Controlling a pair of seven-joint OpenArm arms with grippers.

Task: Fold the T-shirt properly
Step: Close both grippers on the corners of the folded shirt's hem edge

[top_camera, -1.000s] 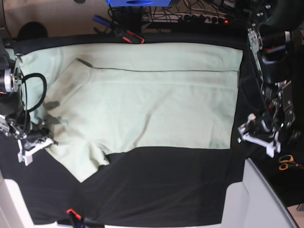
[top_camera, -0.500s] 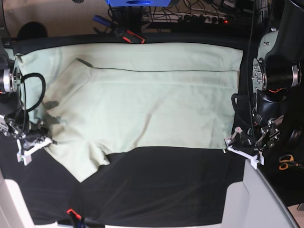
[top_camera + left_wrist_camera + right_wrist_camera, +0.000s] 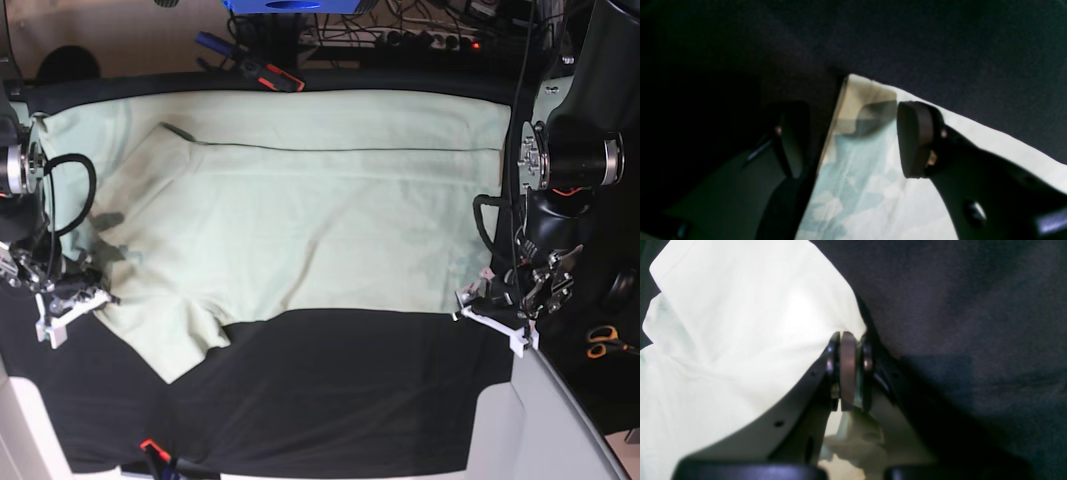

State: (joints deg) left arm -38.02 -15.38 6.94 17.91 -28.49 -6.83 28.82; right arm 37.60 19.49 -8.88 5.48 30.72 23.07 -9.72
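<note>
robotics lab: black-draped bench [image 3: 330,390], cable tangle [image 3: 420,25] (power strip behind), scissors [image 3: 604,345].

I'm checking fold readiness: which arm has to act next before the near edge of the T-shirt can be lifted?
Left. The right gripper is already shut on the T-shirt, while the left gripper has open jaws straddling the hem corner, ready to close.

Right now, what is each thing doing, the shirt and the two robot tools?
T-shirt: spread flat on the black table cover, top part folded over, one sleeve sticking out.
Right tool: shut, pinching the shirt's edge.
Left tool: open, one finger on each side of the shirt's corner, not gripping yet.
Orange scissors: lying beside the table.
</note>
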